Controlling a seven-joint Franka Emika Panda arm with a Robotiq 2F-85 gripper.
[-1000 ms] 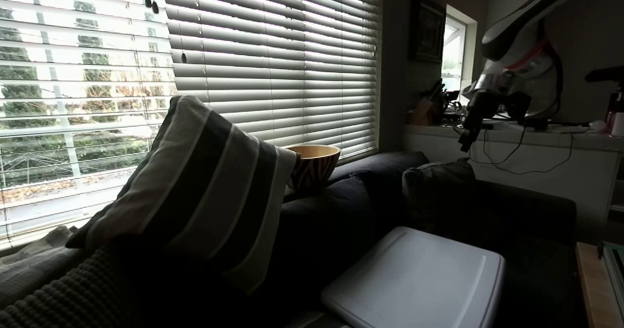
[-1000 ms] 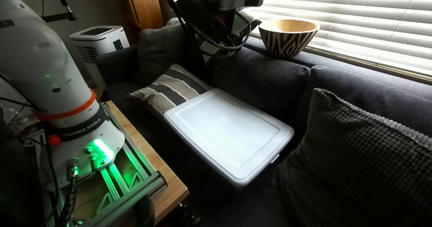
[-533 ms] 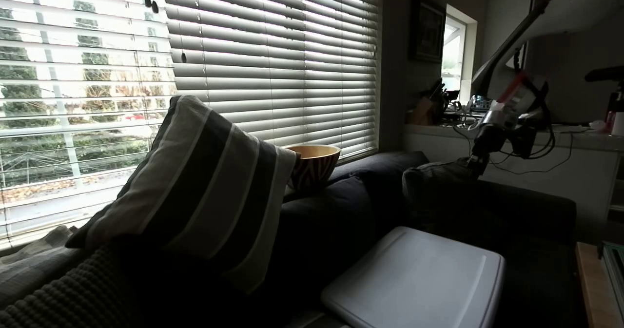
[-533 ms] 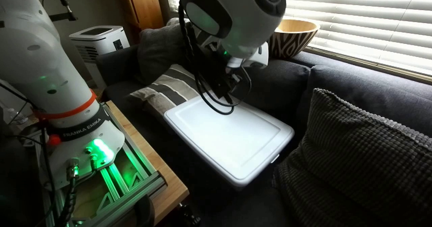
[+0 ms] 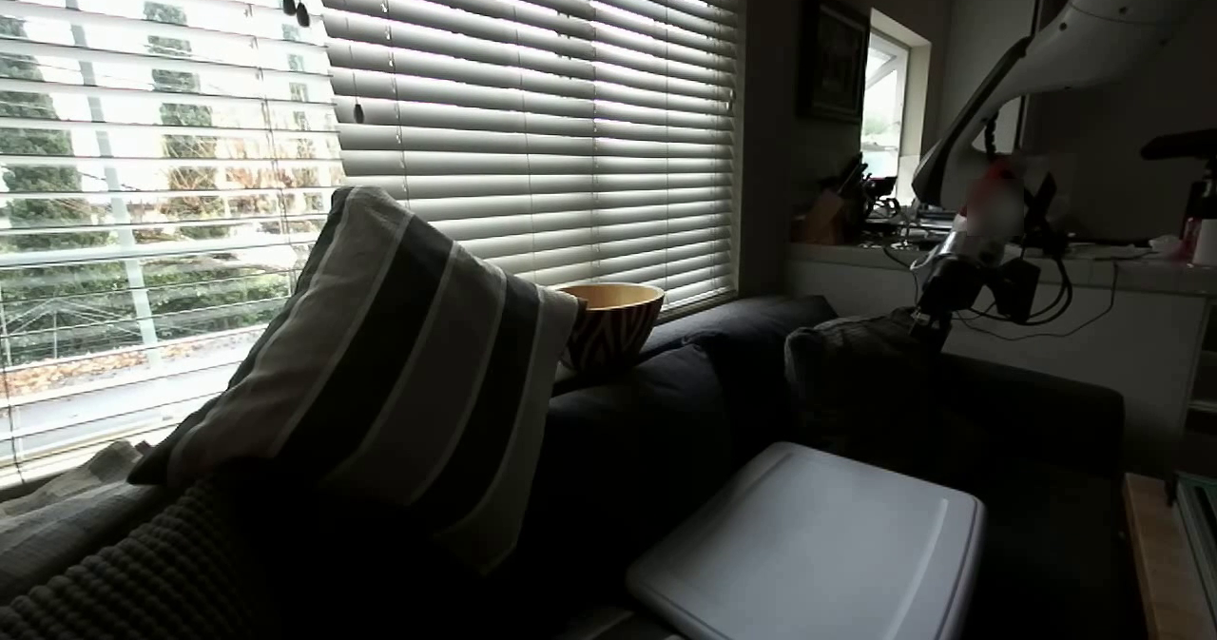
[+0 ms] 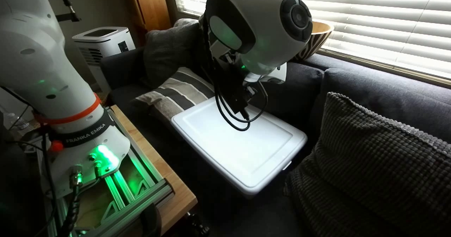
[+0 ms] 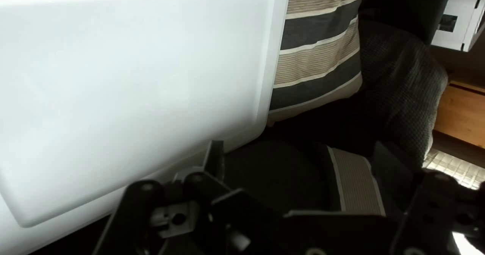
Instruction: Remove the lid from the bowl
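Note:
The lid [image 5: 818, 545], a flat white rectangle with rounded corners and a raised border, lies level on the sofa side in both exterior views; in the wrist view the lid [image 7: 132, 84] fills the upper left. Beneath the lid [image 6: 243, 138] it is too dark to make out the bowl. My gripper [image 7: 303, 156] is open with nothing between its fingers. One finger [image 7: 215, 160] overlaps the lid's edge near a corner in the wrist view; contact cannot be told. In an exterior view my gripper [image 5: 927, 326] hangs beyond the lid, above sofa height.
A striped cushion [image 7: 318, 65] lies against the lid's far end. A ribbed grey cushion [image 6: 380, 166] stands at the near end. The sofa back [image 6: 303, 78] runs alongside, bearing a round zebra-patterned wooden vessel [image 6: 319, 36]. The robot's wooden base table [image 6: 183, 194] stands opposite.
My arm has come down from higher up, closer over the lid, with most of the drop in the earlier half second. The lid has not moved.

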